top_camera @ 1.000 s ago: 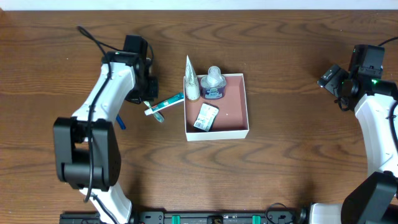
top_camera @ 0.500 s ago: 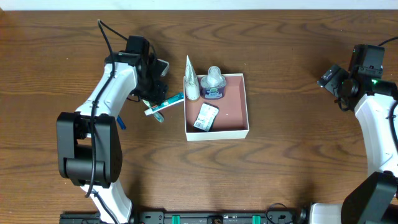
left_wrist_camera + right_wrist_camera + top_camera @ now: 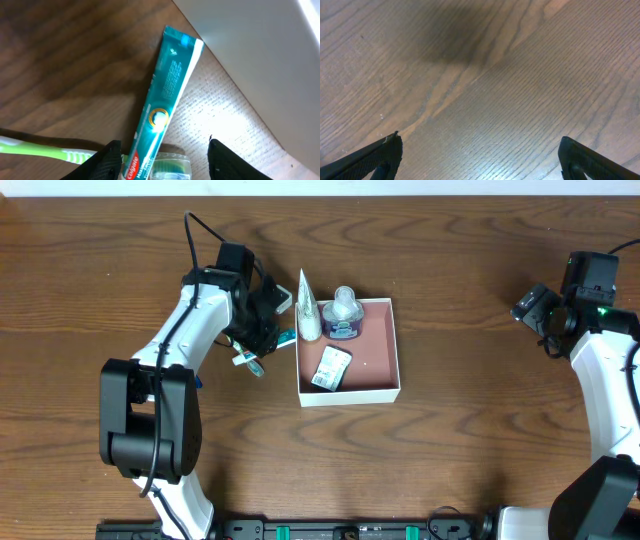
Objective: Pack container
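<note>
The container (image 3: 350, 396), a shallow square box with white walls and a pinkish inside, sits mid-table. It holds a white tube (image 3: 307, 310), a clear-topped jar (image 3: 343, 315) and a flat packet (image 3: 331, 367). A teal toothpaste tube (image 3: 170, 85) lies on the wood just left of the container's white wall (image 3: 250, 45). My left gripper (image 3: 162, 150) is open and straddles the tube's lower end, the left finger close beside it, the right finger apart. A green toothbrush (image 3: 40, 150) lies at the left. My right gripper (image 3: 480, 155) hangs open over bare wood at the far right (image 3: 535, 310).
A clear plastic cap (image 3: 170, 167) lies under the tube's end between my left fingers. A small blue item (image 3: 195, 377) rests on the table beside the left arm. Black cables trail behind the left arm at the back.
The left arm has swung right toward the container, and its jaws have gone from nearly shut to open over the toothpaste tube. The right arm has not moved.
</note>
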You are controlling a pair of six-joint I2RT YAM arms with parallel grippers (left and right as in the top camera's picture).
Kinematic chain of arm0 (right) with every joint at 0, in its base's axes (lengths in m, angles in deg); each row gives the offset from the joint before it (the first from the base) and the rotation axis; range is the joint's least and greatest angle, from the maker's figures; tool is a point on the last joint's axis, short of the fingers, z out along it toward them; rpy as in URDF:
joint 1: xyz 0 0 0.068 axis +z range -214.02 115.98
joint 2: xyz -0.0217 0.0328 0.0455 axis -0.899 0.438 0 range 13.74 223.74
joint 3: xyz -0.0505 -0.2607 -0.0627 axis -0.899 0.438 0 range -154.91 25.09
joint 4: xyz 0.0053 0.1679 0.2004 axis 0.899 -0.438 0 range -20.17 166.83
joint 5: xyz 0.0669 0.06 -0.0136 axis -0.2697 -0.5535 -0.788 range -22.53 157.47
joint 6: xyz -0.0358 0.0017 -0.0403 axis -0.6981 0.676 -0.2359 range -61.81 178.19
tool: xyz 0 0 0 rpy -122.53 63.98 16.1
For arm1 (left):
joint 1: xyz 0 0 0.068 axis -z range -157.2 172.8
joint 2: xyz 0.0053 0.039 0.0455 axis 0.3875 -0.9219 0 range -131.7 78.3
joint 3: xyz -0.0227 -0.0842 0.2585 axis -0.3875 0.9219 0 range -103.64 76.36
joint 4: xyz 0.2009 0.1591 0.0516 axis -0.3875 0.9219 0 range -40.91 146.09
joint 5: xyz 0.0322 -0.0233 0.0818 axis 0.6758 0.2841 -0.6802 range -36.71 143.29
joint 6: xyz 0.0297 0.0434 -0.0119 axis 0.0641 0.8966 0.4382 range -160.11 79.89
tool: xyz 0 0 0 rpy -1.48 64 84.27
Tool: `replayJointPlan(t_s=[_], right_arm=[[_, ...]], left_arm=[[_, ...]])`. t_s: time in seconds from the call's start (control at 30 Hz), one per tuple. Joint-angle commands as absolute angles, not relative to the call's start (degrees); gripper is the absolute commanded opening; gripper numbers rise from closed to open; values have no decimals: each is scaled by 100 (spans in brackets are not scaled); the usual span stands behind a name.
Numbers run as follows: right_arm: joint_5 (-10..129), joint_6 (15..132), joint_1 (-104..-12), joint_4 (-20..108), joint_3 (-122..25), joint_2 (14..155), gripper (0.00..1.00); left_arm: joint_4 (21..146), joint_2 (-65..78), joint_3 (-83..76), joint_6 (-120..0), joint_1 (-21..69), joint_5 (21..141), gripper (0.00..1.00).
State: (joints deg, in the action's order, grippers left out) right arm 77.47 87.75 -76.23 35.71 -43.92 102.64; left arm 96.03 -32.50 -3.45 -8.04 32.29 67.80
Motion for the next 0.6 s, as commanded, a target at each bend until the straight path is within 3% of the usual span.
replayJointPlan(t_s=[0.0, 0.57], right_arm=[[7773, 8838, -7638, 3567, -4418, 10299, 99], [7773, 8836, -7638, 3567, -4418, 10299, 99]], left_arm=[[9585, -3294, -168, -487, 3203, 6825, 55], [8759, -3294, 560, -473, 3203, 6828, 54]])
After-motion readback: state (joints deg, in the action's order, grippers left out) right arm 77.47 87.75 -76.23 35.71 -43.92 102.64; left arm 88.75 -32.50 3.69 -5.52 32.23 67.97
